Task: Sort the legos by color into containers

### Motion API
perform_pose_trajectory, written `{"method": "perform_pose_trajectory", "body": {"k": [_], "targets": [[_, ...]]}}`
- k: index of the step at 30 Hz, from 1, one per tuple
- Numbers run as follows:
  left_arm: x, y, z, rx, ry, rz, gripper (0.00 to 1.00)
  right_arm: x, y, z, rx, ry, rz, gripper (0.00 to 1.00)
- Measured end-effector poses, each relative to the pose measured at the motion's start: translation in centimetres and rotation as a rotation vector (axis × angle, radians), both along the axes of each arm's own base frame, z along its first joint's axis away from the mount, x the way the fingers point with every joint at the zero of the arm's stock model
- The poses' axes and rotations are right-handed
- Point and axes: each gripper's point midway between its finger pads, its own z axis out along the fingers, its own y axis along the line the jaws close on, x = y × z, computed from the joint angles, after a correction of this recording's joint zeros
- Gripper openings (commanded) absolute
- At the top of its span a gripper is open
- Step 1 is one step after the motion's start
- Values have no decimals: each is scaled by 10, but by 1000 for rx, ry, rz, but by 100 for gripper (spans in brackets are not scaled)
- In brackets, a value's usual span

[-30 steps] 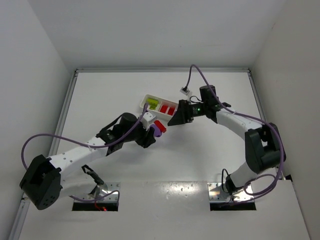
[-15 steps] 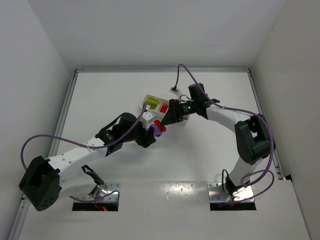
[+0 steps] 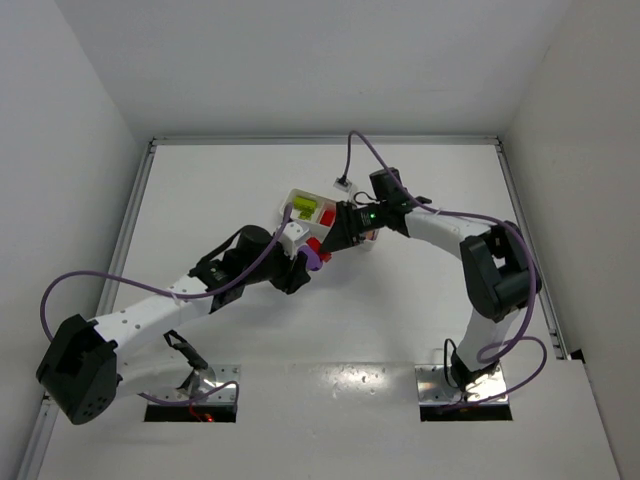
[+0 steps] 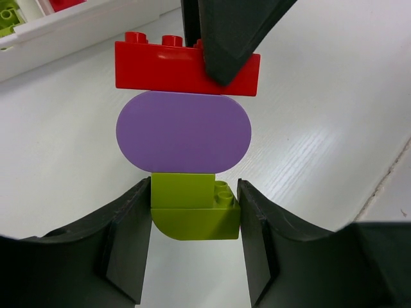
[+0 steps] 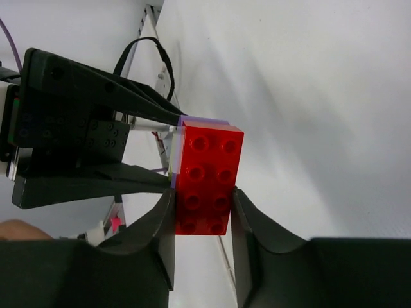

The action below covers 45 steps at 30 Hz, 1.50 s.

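Observation:
A stack of three legos hangs between my two grippers just in front of the white tray [image 3: 290, 199]. My left gripper [image 4: 194, 200] is shut on the yellow-green lego [image 4: 192, 212] at the stack's lower end. A purple oval lego [image 4: 183, 131] sits in the middle, and a red lego [image 4: 160, 64] sits at the far end. My right gripper [image 5: 203, 205] is shut on that red lego [image 5: 207, 173], with the jaws pressed against its two long sides. From above, the stack [image 3: 315, 254] shows between both fingertips.
The tray's compartments hold a yellow-green lego [image 3: 304, 209] and red legos [image 3: 327, 215]; my right arm covers its right end. The tray's rim [image 4: 77, 25] lies just beyond the stack in the left wrist view. Both arms cross the table's middle.
My right gripper has moved left from the tray to the stack and shut on the red lego. My left arm and the stack it holds have stayed put.

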Motion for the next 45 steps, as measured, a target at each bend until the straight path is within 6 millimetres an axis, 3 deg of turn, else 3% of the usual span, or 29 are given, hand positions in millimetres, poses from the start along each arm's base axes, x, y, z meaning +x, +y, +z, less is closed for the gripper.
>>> {"method": "perform_pose_trajectory", "body": {"k": [1, 8, 14, 17, 27, 34, 40, 45], "targets": [[1, 0, 0, 2, -2, 3, 17, 0, 0, 0, 0, 7, 0, 0], [9, 6, 12, -19, -46, 37, 17, 15, -2, 13, 20, -24, -16, 0], [1, 14, 11, -23, -48, 44, 17, 79, -40, 43, 35, -161, -160, 0], [0, 17, 6, -14, -37, 49, 17, 100, -55, 49, 18, -218, -213, 0], [13, 31, 2, -7, -21, 117, 17, 116, -58, -2, -266, -339, -278, 0], [23, 37, -4, 10, 9, 155, 17, 133, -58, -20, -396, -410, -306, 0], [35, 41, 1, 4, 5, 182, 17, 155, -58, -39, -455, -429, -318, 7], [40, 41, 4, 2, 7, 190, 17, 160, -58, -57, -488, -421, -310, 14]]}}
